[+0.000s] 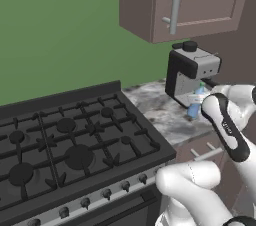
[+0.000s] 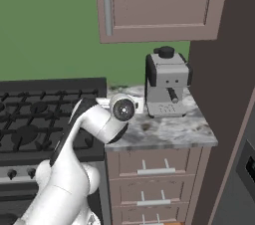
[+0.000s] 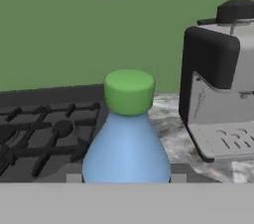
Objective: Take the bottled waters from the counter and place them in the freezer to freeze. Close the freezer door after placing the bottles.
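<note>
A bottled water (image 3: 126, 148) with a pale blue body and a green cap (image 3: 129, 90) stands upright between my fingertips (image 3: 74, 178) in the hand view. My gripper (image 3: 126, 179) is shut on the middle of its body. In the left base view this bottle (image 1: 194, 108) is over the marbled counter (image 1: 160, 112), just in front of the coffee machine, half hidden by my forearm. I cannot tell whether it rests on the stone. In the right base view my wrist (image 2: 122, 108) covers it above the counter (image 2: 169, 130). A sliver of the grey freezer door (image 2: 235, 189) shows at the lower right edge.
The black-and-silver coffee machine (image 2: 167, 82) stands close to the right of the bottle, also seen as coffee machine (image 3: 218, 84). The black gas stove (image 1: 65, 140) lies to the left. A brown wall cabinet (image 2: 159, 0) hangs overhead. A tall brown panel (image 2: 219, 69) bounds the counter's right end.
</note>
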You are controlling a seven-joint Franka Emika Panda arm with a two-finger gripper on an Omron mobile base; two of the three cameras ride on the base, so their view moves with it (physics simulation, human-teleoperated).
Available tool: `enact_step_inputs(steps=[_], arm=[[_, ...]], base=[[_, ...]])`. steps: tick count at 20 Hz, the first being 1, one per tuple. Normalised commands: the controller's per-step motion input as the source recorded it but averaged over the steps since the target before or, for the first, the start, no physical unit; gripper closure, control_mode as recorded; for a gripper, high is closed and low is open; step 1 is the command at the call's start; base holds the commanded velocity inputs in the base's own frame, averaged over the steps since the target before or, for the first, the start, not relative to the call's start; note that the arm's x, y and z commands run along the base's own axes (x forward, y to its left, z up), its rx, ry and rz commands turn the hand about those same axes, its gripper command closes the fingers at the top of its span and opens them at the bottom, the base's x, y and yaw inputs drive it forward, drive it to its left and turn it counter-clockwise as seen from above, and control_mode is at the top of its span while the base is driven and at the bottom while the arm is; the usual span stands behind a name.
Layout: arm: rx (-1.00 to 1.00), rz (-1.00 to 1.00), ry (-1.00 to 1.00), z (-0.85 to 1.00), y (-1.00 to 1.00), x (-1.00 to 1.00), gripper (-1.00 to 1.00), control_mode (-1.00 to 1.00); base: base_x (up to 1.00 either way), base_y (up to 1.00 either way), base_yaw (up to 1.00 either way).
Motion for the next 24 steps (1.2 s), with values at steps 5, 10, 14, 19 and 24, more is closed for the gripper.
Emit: enact_step_inputs(steps=[5,10,14,19,24], arm=[[0.0,0.45,-0.34,0.61,0.0,-0.6,1.0,-1.0],[-0.1,0.35,-0.11,0.58,0.0,-0.45,1.0,-1.0],[-0.11,0.16,0.13,0.38,0.0,-0.44,1.0,-1.0],[-0.03,0.07,0.2,0.3,0.01,-0.56,1.0,-1.0],[-0.02,0.0,0.06,0.01,0.13,-0.5,1.0,-1.0]], base=[[0.0,0.0,0.0],[0.0,0.0,0.0],[0.0,0.0,0.0],[0.0,0.0,0.0],[0.0,0.0,0.0]])
